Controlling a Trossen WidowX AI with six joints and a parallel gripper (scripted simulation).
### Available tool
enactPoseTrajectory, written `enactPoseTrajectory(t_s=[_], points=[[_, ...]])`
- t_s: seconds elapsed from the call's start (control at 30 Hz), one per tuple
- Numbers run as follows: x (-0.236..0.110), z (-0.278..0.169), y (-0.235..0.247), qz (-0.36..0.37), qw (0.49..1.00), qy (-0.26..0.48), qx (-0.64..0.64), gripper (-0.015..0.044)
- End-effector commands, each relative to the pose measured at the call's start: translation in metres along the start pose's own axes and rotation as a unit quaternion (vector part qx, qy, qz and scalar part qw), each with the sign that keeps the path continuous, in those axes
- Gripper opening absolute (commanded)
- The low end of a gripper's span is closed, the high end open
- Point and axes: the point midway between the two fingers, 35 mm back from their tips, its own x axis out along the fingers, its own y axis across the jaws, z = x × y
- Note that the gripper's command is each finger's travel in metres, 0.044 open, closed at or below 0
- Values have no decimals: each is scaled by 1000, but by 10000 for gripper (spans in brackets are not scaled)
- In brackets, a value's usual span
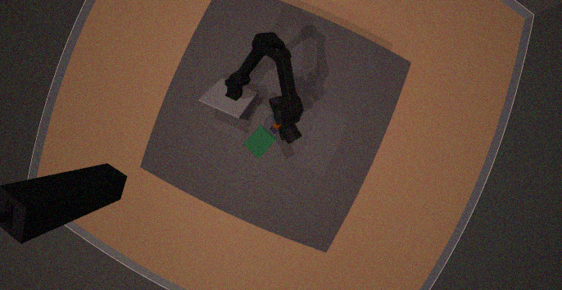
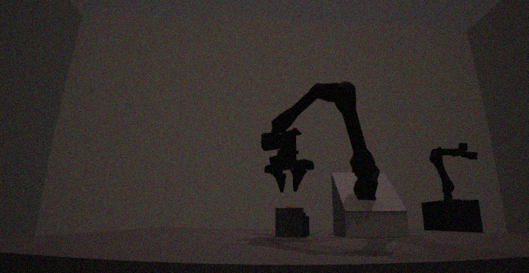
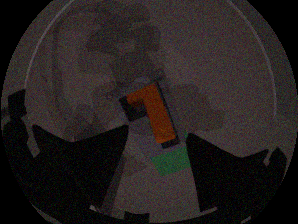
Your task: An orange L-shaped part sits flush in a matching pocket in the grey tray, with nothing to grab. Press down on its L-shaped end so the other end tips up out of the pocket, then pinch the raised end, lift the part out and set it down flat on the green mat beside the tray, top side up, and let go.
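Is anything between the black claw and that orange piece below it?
Nothing: the exterior view shows only open air between the open gripper and the orange L-shaped part.

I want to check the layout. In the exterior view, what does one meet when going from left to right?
End effector above the grey tray → white pedestal bearing the arm → small dark arm on a dark box.

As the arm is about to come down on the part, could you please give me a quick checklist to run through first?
1. Gripper empty with fingers apart: ok.
2. Gripper hanging above the tray, not touching: ok.
3. Orange part in the tray, in the wrist view between the fingers: ok.
4. Part flush in its pocket: cannot tell, too dark.
5. Green mat beside the tray with nothing on it: ok.
6. Fingers lined up over the L-shaped end: cannot tell.
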Motion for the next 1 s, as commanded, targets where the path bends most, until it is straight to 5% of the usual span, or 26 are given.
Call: enactPoseTrajectory(t_s=[0.0,0.97], points=[[-1,-23,-16,1,964,4,-264,280],[44,-23,-16,1,964,4,-264,280]])
